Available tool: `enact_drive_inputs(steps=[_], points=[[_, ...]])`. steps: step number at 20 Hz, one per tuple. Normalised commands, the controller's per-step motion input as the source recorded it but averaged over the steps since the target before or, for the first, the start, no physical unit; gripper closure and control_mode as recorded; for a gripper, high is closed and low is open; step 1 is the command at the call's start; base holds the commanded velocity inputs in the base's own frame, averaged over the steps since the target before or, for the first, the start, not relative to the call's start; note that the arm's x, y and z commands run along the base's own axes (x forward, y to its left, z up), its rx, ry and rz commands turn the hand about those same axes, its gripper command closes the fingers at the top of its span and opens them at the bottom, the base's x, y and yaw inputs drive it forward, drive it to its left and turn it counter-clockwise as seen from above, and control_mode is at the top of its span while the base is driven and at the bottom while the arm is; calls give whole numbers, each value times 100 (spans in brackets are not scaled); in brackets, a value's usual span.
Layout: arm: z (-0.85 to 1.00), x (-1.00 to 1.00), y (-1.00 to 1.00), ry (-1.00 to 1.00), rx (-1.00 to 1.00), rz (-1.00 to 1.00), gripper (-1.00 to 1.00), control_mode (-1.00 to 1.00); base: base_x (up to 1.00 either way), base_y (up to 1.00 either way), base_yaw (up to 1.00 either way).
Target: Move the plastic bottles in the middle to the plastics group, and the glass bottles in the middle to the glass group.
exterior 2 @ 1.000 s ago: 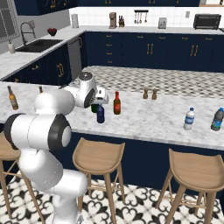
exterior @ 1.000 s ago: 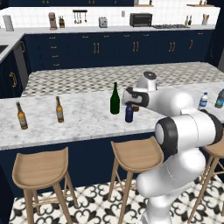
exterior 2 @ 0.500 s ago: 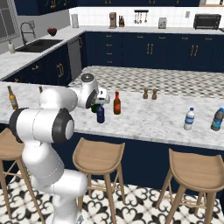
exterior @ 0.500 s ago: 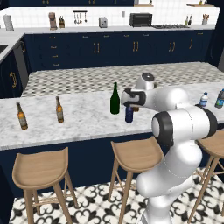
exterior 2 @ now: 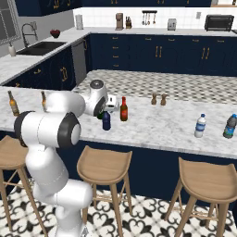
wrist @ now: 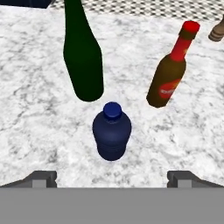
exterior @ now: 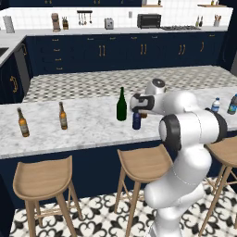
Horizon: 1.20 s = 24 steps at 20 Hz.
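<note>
In the hand view the gripper (wrist: pixel 112 177) stands wide open and empty, with its two dark tips at the bottom corners. The navy bottle (wrist: pixel 111 132) is between them, just beyond the tips, at 12 o'clock from the gripper, and it stands upright on the marble counter (wrist: pixel 35 113), touching neither tip. Its blue cap faces the camera; no label shows on it.

Farther, at 11 o'clock from the navy bottle, stands the green bottle (wrist: pixel 82 52), tall and dark, with no label in sight. At 1 o'clock stands the red-topped bottle (wrist: pixel 169 70), brown, with a red label on its belly; there is pale writing on the label, but it is too blurred to read. The three bottles are near each other and apart.

In the left base view the gripper (exterior: pixel 135 102) hangs over the navy bottle (exterior: pixel 136 120), with the green bottle (exterior: pixel 121 105) just beside it at 10 o'clock. Far at 9 o'clock stand two beer bottles (exterior: pixel 62 116) with yellowish labels, unreadable. At 3 o'clock, at the counter's far end, are the water bottle (exterior: pixel 215 105) and the teal bottle (exterior: pixel 232 104); their labels are too small to read.
</note>
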Motion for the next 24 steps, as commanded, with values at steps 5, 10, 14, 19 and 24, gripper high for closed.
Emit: enact_drive_inputs(steps=[5, 10, 14, 19, 24], points=[[-13, 15, 0, 0, 0, 0, -100, -100, 0, 0, 0], [-14, 14, 0, 0, 0, 0, -100, -100, 0, 0, 0], [-9, 1, 0, 0, 0, 0, -100, -100, 0, 0, 0], [-10, 0, 1, 0, 0, 0, -100, -100, 0, 0, 0], [-16, 1, 1, 0, 0, 0, -100, -100, 0, 0, 0]])
